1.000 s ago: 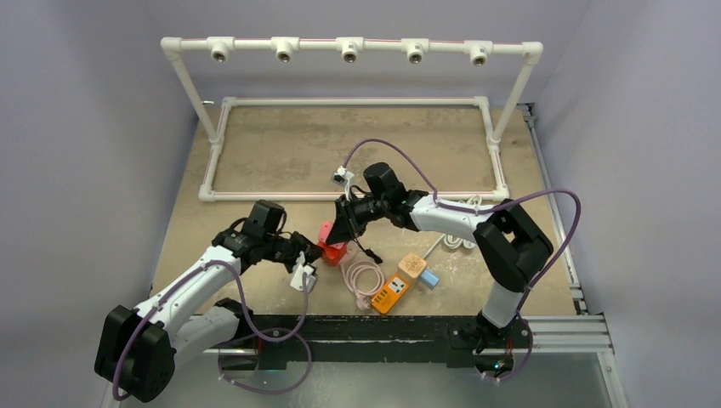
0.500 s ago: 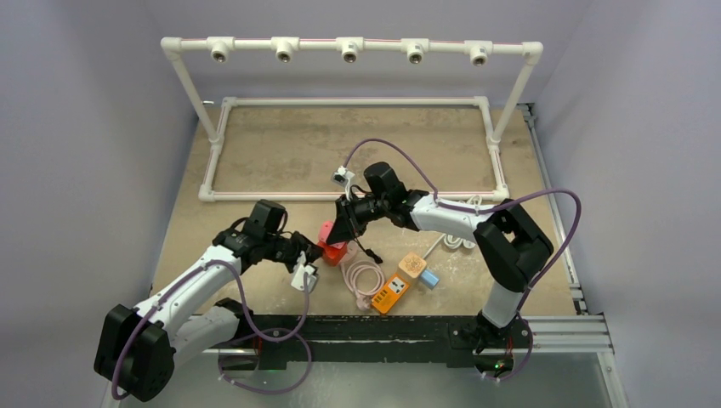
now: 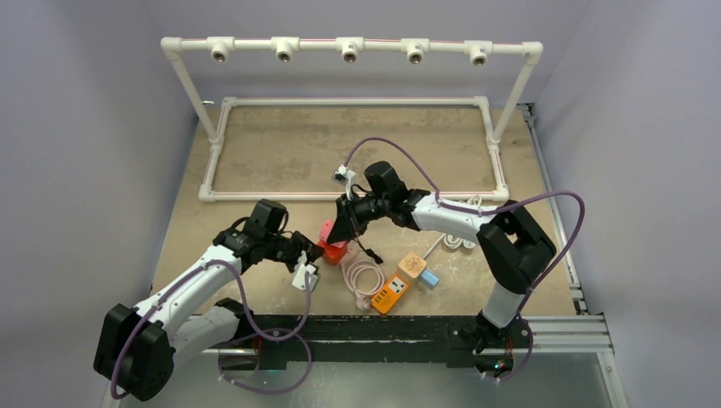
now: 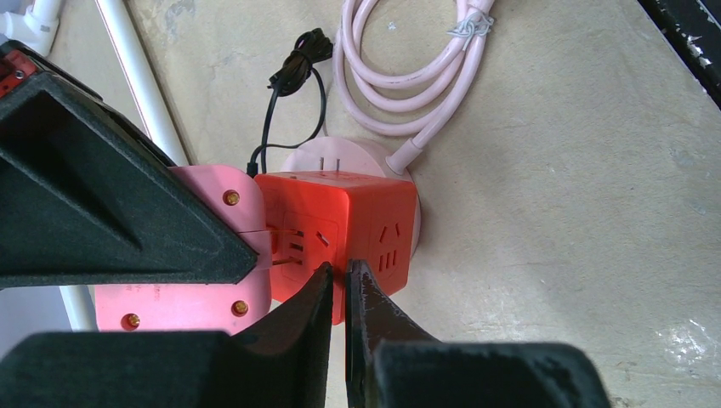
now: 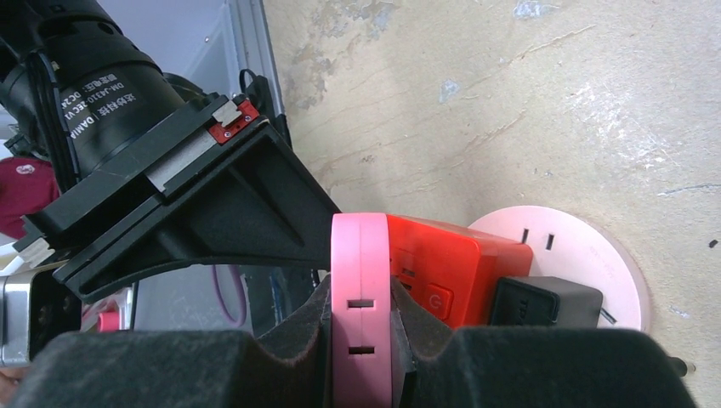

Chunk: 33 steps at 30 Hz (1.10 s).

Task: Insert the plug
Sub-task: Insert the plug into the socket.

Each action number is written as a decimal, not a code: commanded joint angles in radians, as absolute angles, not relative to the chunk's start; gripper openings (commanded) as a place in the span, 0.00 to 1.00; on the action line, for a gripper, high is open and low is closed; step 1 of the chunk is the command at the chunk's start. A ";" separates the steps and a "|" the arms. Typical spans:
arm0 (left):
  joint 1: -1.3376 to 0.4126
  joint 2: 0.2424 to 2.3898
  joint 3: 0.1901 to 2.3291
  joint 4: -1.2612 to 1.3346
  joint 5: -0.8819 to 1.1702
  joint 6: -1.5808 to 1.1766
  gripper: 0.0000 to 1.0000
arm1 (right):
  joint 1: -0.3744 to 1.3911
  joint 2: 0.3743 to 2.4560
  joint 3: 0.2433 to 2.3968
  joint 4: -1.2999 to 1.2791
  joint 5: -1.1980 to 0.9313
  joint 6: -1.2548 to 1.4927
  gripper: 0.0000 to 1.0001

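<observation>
A red cube socket [image 4: 340,225] stands on a round pink base [image 4: 378,157]; it also shows in the top view [image 3: 335,252]. My right gripper [image 5: 361,340] is shut on a flat pink plug [image 5: 361,289], held against the cube's side. In the left wrist view the pink plug [image 4: 191,263] has its metal prongs partly inside the cube's slots. My left gripper [image 4: 340,276] is shut, its tips touching the cube's near corner. In the top view the left gripper [image 3: 315,252] and right gripper [image 3: 341,231] meet at the cube.
A black plug [image 5: 544,302] with a black cord [image 4: 293,76] sits in the cube. A coiled pink cable [image 3: 364,277], an orange power strip [image 3: 390,294], a tan cube [image 3: 412,265] and a blue block [image 3: 430,278] lie front right. A white pipe frame [image 3: 217,136] stands behind.
The right arm's elbow has shifted slightly to the right. The grippers, plug and cube look unchanged.
</observation>
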<state>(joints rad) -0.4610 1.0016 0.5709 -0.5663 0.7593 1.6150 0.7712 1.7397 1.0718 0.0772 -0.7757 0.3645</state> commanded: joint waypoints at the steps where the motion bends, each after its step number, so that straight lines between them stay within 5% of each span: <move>1: -0.474 1.025 0.583 -0.604 0.733 1.584 0.07 | 0.767 1.687 1.101 0.096 -0.766 0.358 0.00; 33: -0.489 1.023 0.590 -0.583 0.713 1.535 0.05 | 0.768 1.720 1.084 0.095 -0.724 0.353 0.00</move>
<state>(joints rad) -0.4755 1.0107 0.5819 -0.5560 0.7422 1.5623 0.7712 1.7264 1.0733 0.0750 -0.7273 0.3649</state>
